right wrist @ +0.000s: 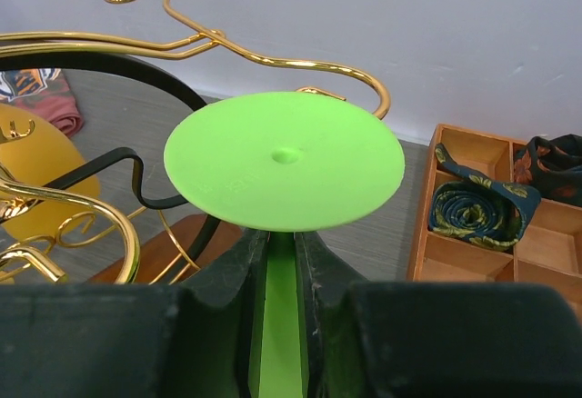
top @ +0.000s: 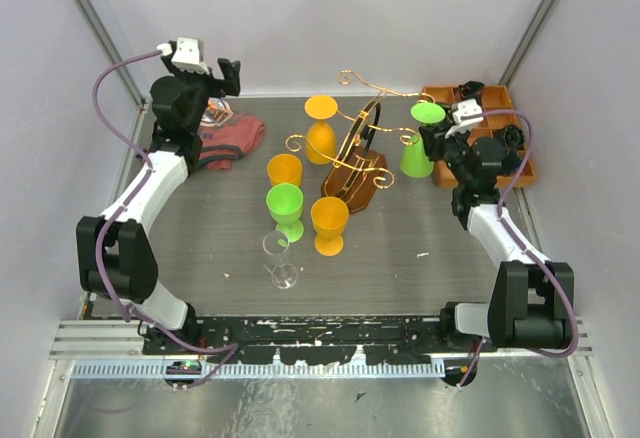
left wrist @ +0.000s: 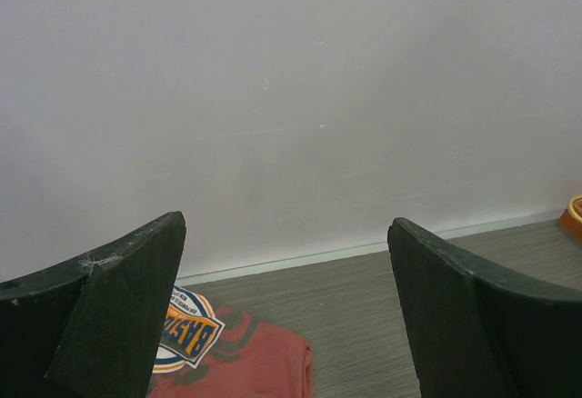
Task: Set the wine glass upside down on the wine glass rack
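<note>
— Looking at the green wine glass (right wrist: 284,162): pointing which way?

— Standing upside down. Round flat foot facing up, bowl hanging below, long axis running roughly vertical.

— Sitting where?

— Hanging just beside the right-hand scroll arms of the wine glass rack (top: 352,163), between it and the orange compartment tray (top: 525,170). Touching the wire or not: impossible to tell. Same for the bowl touching the table (top: 420,248).

— Looking like what, up close?

— Smooth matte green, with a small dimple showing at the middle of the foot. Thin gold wire curling into scrolls around a dark loop, all rising from a brown wooden base. Grey streaked tabletop lying underneath.

— And the right gripper (right wrist: 284,266)?

— Clenching narrowly on the green stem just under the foot, one black finger (right wrist: 238,275) pressing each side.

— The left gripper (left wrist: 286,312)?

— Gaping fully wide, grasping nothing, hovering near the back wall over a red printed cloth (left wrist: 250,362), well apart from the rack.
</note>
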{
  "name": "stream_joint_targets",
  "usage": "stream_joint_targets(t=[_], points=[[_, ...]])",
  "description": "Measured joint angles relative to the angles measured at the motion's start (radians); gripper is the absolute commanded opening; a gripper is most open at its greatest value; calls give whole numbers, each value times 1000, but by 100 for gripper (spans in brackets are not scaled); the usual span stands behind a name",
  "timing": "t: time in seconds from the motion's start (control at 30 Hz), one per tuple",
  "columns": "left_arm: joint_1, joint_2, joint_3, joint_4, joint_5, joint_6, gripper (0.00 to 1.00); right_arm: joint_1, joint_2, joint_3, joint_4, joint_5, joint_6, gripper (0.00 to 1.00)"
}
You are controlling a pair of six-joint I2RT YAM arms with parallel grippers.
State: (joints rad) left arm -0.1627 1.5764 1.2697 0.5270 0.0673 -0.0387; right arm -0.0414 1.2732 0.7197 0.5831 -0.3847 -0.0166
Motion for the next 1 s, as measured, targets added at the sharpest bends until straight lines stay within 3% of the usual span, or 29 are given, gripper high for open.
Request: stream_joint_targets(t=[1.0], points=[[4,58,0,28,-48,17,99,1,227,126,89,-68,0,1]])
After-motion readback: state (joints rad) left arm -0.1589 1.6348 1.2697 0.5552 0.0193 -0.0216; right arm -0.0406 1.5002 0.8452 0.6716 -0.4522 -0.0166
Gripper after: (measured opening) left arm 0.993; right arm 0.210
